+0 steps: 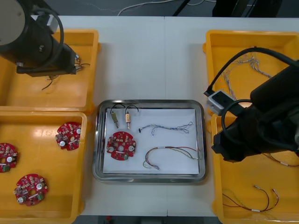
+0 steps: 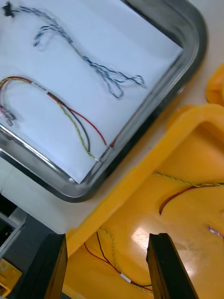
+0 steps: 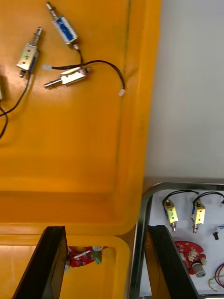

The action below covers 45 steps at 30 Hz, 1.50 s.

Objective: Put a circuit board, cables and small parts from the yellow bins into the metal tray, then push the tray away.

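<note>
The metal tray [image 1: 97,140], white inside, holds one circuit board [image 1: 121,145], two small metal parts [image 1: 127,117], a blue and white cable [image 1: 168,127] and a red and yellow cable [image 1: 170,151]. The left gripper [image 3: 105,231] hangs over the far left bin [image 3: 135,93], which holds loose metal parts [image 3: 30,56]; jaws spread, empty. The right gripper [image 2: 109,238] hangs over the near right bin [image 2: 154,154], which holds spare red and yellow cables [image 2: 184,187]; jaws spread, empty. Three boards [image 1: 68,136] lie in the near left bin [image 1: 46,116].

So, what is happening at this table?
The shiny metal tray is being filled. It already holds a round red circuit board, two small metal parts, a twisted blue and white cable and a red and yellow cable. Both hands are open and empty: the left hand hangs over the far left yellow bin, the right hand over the near right yellow bin, beside the tray.
</note>
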Each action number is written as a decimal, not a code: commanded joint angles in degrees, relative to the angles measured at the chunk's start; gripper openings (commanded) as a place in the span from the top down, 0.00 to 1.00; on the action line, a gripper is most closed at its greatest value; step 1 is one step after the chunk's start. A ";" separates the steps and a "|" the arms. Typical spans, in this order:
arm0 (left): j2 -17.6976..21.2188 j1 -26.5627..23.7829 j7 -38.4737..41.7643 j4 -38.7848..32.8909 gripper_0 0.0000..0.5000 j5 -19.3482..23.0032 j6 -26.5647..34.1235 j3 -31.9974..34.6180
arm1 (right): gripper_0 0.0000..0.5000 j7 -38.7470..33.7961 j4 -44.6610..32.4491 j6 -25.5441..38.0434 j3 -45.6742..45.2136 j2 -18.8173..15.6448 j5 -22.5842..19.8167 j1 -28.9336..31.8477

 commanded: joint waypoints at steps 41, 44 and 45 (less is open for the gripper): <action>5.39 18.95 -19.11 -6.06 0.00 0.61 0.38 17.10 | 0.00 17.88 21.67 -18.95 51.29 19.91 22.16 -22.85; 5.39 18.95 -19.11 -6.50 0.00 0.52 0.38 17.36 | 0.00 18.32 22.99 -18.95 52.26 20.88 23.04 -22.94; 5.39 18.95 -19.02 -6.76 0.00 0.52 0.38 17.63 | 0.00 18.41 23.34 -18.95 52.52 21.23 23.39 -22.94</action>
